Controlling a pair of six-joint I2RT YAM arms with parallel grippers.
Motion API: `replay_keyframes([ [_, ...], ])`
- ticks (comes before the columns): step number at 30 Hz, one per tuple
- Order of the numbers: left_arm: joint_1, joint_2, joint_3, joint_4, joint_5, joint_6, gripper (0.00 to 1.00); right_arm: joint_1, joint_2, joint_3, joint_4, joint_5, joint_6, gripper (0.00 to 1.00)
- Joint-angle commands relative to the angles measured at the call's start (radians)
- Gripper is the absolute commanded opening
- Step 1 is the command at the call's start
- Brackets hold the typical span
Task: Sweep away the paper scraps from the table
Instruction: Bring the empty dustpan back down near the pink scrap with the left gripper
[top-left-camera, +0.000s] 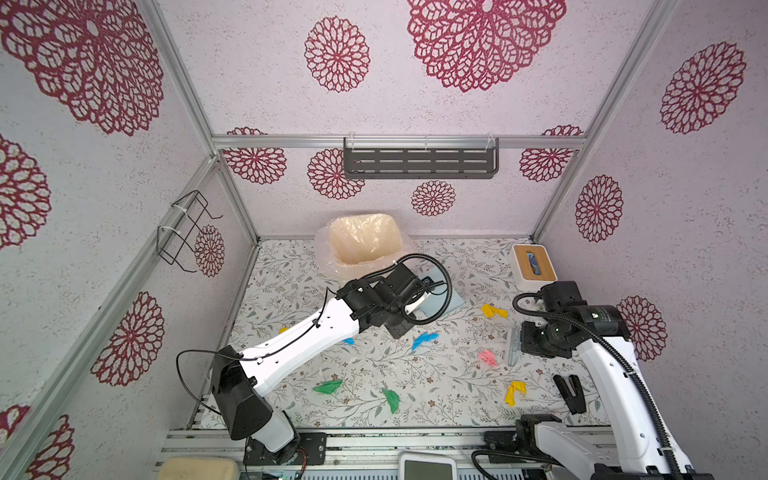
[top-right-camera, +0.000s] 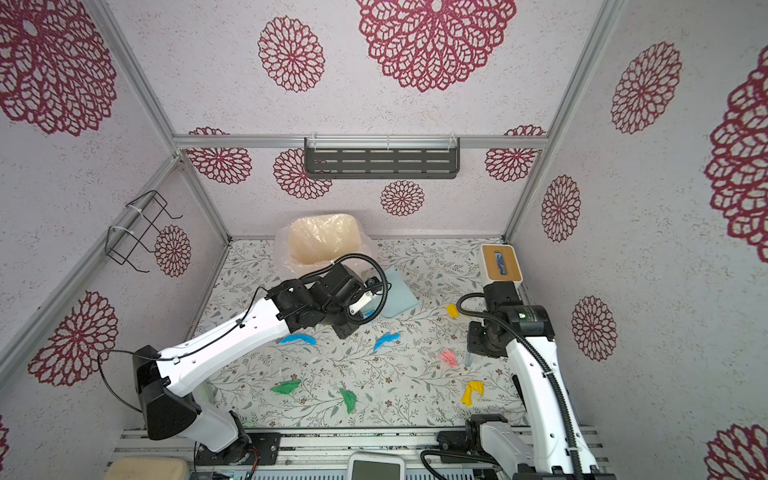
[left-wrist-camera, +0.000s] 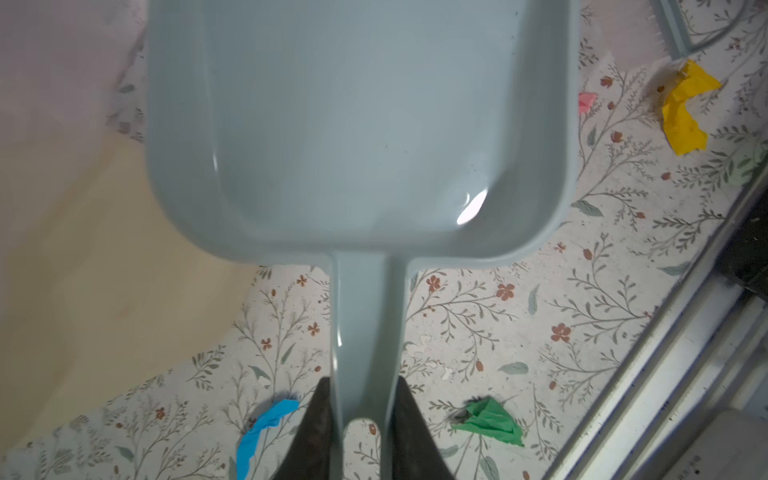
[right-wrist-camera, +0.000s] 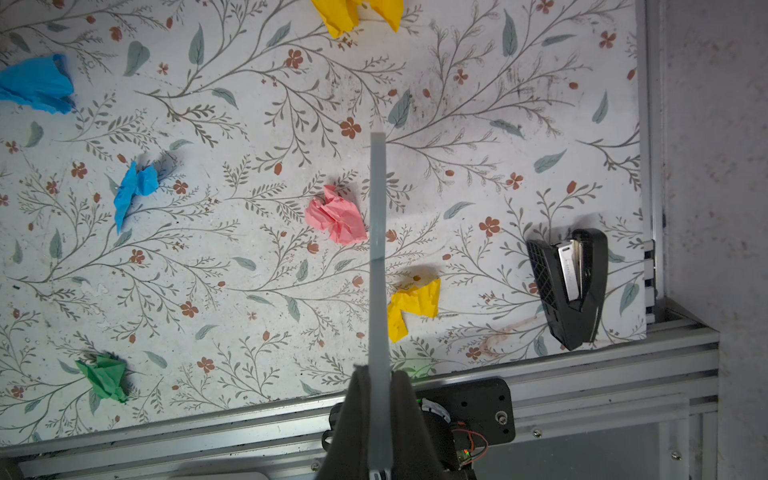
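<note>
Several paper scraps lie on the table: yellow, blue, pink and green. My left gripper is shut on the handle of the pale blue dustpan, whose pan shows beside the bin in both top views and holds nothing. My right gripper is shut on a thin grey-blue brush, seen edge-on. The brush sits just right of the pink scrap and over a yellow one.
A cream bin lined with a plastic bag stands at the back, just behind the dustpan. A white tissue box sits at the back right. A black stapler lies near the front right corner. An aluminium rail edges the table's front.
</note>
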Motion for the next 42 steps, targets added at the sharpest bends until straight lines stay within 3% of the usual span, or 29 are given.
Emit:
replay_keyframes([
  [1, -0.022, -0.013, -0.050, -0.013, 0.103, -0.060, 0.00, 0.002, 0.025, 0.016, 0.007, 0.018, 0.019, 0.00],
  [14, -0.055, -0.035, -0.206, -0.004, 0.213, -0.127, 0.00, 0.168, 0.123, -0.022, 0.030, 0.125, 0.118, 0.00],
  [35, -0.093, 0.008, -0.276, -0.041, 0.222, -0.136, 0.00, 0.445, 0.200, 0.066, -0.044, 0.050, 0.161, 0.00],
  [42, -0.131, 0.068, -0.252, -0.030, 0.231, -0.105, 0.00, 0.448, 0.241, 0.139, -0.113, 0.227, 0.149, 0.00],
])
